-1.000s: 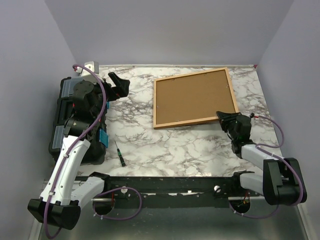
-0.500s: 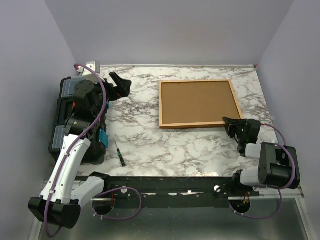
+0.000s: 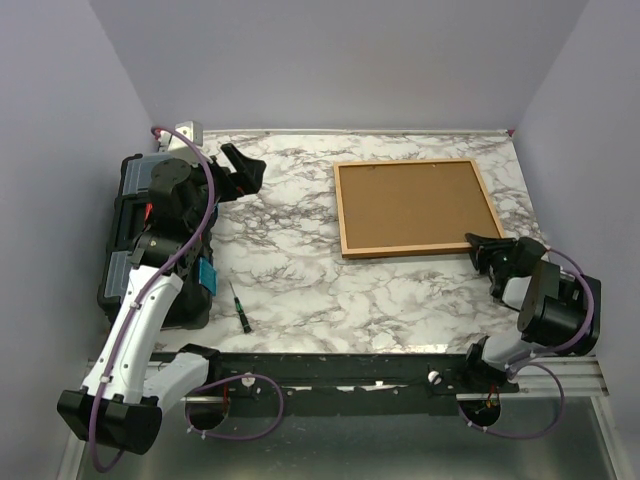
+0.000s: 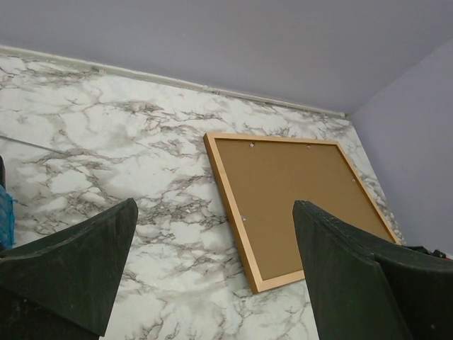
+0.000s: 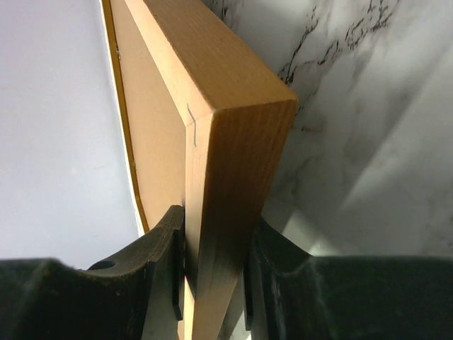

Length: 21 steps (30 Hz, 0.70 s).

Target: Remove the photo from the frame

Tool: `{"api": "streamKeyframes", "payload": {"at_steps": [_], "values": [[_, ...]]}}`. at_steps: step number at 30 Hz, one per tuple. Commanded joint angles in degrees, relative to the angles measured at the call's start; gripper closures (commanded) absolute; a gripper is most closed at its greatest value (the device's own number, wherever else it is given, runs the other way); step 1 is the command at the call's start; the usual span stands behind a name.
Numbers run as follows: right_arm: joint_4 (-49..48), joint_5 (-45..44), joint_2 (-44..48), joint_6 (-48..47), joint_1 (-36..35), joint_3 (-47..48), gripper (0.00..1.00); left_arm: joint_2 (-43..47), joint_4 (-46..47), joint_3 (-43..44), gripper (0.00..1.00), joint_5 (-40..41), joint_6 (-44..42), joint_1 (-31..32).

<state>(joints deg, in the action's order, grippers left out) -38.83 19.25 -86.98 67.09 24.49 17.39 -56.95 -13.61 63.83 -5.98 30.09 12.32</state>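
Seen from above, we are working with two arms at a marble-patterned table (image 3: 300,275). The frame (image 3: 408,249), thin orange-brown wood, is lying on the far right part of the table with its back facing up, so the brown backing board (image 3: 412,205) is what the camera is seeing. The photo is not showing; we are judging that it is sitting hidden under that board. Our right gripper (image 3: 483,244) is pinching the frame's near right corner, jaws closed partway with a finger on either side of the wood. Our left gripper (image 3: 243,170) is hanging over the far left of the table, jaws spread wide and holding nothing, well apart from the frame and near the black toolbox (image 3: 125,250). A small screwdriver (image 3: 240,308) is lying beside the toolbox. We are reading this as the positioning step, the back not yet opened. The next move is calling for steadying the frame, then freeing the small fasteners (image 4: 251,144) dotted along the board's edge so the board can lift off.
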Motion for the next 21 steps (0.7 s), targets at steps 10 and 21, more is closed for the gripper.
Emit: {"api": "streamKeyframes", "payload": {"at_steps": [10,21], "values": [[22.4,-12.4,1.4,-12.7,1.4,4.7,0.15,-0.4,1.8,-0.8,0.07,-2.0,0.6,-0.4],[42.1,-16.7,20.9,-18.9,0.6,4.9,0.04,0.7,2.0,-0.9,0.07,-1.9,0.4,-0.2]]}}
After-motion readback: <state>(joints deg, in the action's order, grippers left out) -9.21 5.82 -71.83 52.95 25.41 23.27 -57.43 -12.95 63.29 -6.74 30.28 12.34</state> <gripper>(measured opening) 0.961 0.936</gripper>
